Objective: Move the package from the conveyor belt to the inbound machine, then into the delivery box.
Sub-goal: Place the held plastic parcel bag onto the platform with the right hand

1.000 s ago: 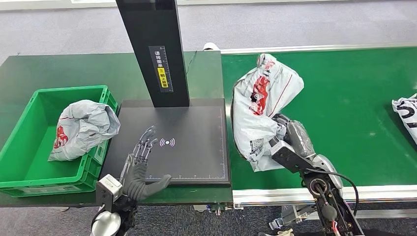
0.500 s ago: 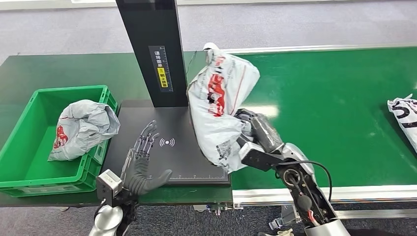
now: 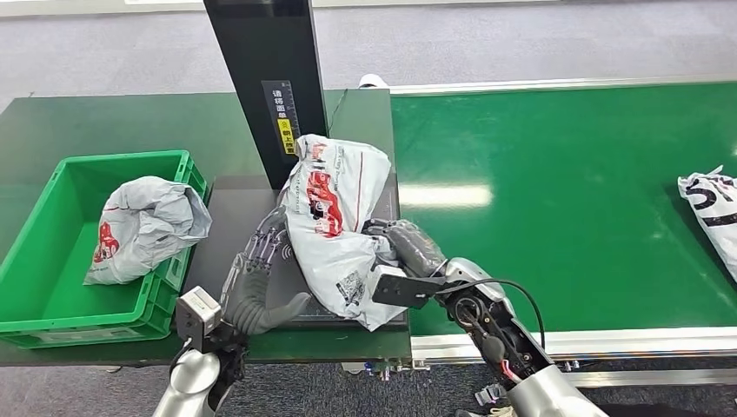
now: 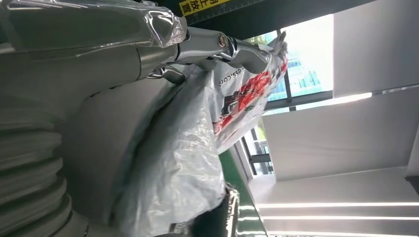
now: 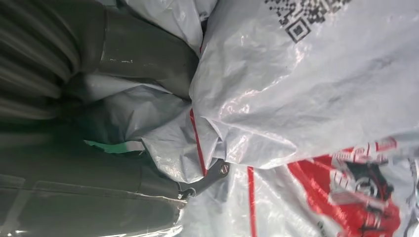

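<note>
Gripping package (image 3: 335,221) — right robot hand (image 3: 407,252), over inbound machine (image 3: 230,208)

You are looking at a parcel-sorting station in a warehouse or logistics hall: a long green conveyor belt (image 3: 565,200) carries plastic mail bags (image 3: 708,204), a black scanning pad (image 3: 252,217) with a tall post (image 3: 261,78) sits beside it, and a green plastic crate (image 3: 52,287) stands on the table over grey flooring.
</note>
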